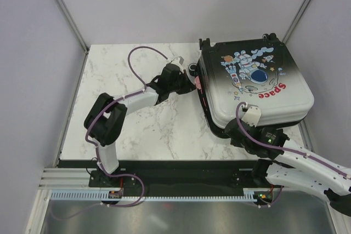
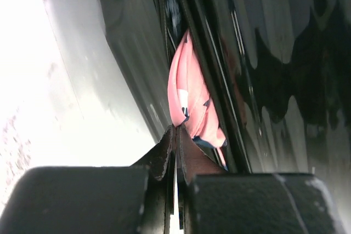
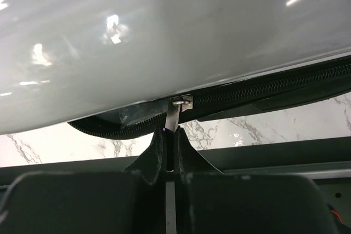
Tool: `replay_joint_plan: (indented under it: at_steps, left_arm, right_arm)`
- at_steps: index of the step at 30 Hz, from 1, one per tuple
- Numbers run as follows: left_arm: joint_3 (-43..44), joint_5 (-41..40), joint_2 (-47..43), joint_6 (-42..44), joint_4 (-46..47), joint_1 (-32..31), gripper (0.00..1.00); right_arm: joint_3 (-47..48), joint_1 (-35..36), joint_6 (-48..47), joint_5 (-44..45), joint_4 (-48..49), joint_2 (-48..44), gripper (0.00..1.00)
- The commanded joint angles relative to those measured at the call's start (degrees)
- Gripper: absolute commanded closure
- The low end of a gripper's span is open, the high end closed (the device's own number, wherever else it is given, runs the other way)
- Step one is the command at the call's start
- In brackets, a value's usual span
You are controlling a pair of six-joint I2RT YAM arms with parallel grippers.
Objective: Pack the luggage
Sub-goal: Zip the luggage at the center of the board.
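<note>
1. Pink cloth (image 2: 192, 102) protruded from the luggage (image 1: 255, 80) seam on the bench (image 1: 137, 130); the left claw (image 2: 176, 135) pinched it.
2. The right claw (image 3: 170, 135) gripped the zip pull (image 3: 174, 114).
3. Cloth needed tucking inside before zipping.

The left gripper (image 2: 176, 137), black fingers pressed together, pinches the lower edge of a pink, dark-patterned cloth (image 2: 189, 89) poking from the seam of the glossy black hard-shell suitcase (image 2: 285, 53)
</note>
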Motion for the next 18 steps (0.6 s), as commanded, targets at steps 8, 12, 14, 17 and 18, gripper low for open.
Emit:
replay_joint_plan:
  at_steps: [8,12,14,17,18]
  left_arm:
    - [-1.15,11.45,0.73,-2.47,-4.13,-2.57,0.98]
    - [1.14,9.97,-0.14,-3.17,-4.22,-2.75,0.90]
    - [1.32,7.78,-1.89,-2.82,-7.53,-2.75,0.77]
    - [0.88,0.75,-4.70,-2.29,-11.77,-2.58,0.64]
    - [-0.08,-2.40,-6.71,-2.29,-13.08,-2.40,0.64]
  right_arm:
    - [-3.04,-0.27,0.22,-0.06,4.44,0.70,1.00]
    - [-2.77,-0.18,0.75,-0.07,3.56,0.34,1.00]
    - [-2.42,-0.18,1.02,0.29,2.94,0.08,1.00]
    - [-2.07,-0.18,1.63,0.81,1.80,-0.80,1.00]
    - [-1.98,-0.18,1.81,0.81,1.28,-1.06,1.00]
